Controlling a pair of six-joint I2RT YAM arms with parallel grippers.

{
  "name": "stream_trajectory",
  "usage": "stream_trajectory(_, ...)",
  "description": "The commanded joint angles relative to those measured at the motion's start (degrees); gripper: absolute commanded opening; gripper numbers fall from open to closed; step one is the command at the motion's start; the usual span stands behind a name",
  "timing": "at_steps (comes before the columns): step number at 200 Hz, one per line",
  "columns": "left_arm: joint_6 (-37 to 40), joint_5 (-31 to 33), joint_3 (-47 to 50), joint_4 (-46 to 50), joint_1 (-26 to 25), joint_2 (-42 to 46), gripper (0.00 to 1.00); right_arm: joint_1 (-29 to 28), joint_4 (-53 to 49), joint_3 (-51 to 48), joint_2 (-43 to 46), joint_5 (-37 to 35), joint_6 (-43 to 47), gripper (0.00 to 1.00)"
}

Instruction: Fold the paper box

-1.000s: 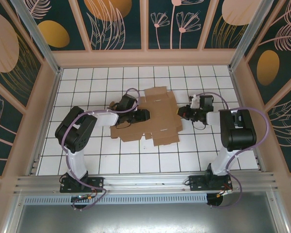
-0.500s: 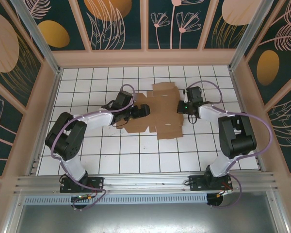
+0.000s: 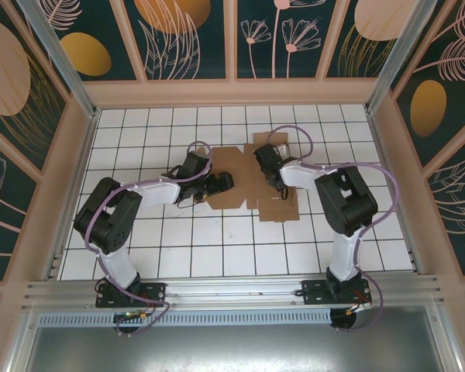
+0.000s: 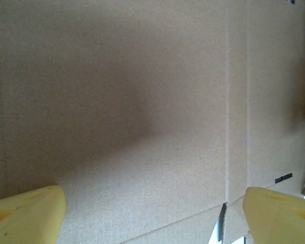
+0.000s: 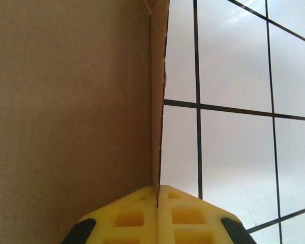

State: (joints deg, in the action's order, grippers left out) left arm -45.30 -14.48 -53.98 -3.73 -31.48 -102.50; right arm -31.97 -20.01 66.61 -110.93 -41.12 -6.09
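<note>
On the tiled table, the box lies centre frame, slightly above middle, mostly a flat sheet. I judge we're early: one flap at its right stands up, and nearly every fold remains. My right gripper is clamped on that flap's edge; my left gripper hovers over a panel, fingers wide apart.

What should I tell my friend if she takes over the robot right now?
Left gripper: open, above the cardboard box, holding nothing.
Right gripper: shut on the edge of one of the box's flaps.
Box: in the middle of the table, between the two arms.
Done: one flap gripped; no box shape yet.
Left: fold the flaps over and tuck the tabs in.
</note>
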Motion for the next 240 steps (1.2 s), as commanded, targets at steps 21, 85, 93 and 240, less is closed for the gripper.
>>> stream_trajectory(21, -0.35, 0.20, 0.89, -0.84, 0.32, -0.34, 0.90, -1.78, -1.91, 1.97, -1.35, -5.30, -1.33, 0.00)
stream_trajectory(85, -0.05, -1.50, -0.21, -1.00, 0.29, 0.29, 0.90, 6.66, 10.54, -7.76, 13.37, 29.60, 2.02, 0.00)
stream_trajectory(93, -0.14, -1.70, -0.29, -1.02, 0.29, 0.65, 0.90, 7.91, 11.59, -8.83, 14.72, 32.16, 2.12, 0.00)
stream_trajectory(240, -0.08, -1.59, -1.33, 0.04, 0.34, 1.42, 0.89, 0.02, 2.77, -1.90, 1.93, -5.68, 2.12, 0.00)
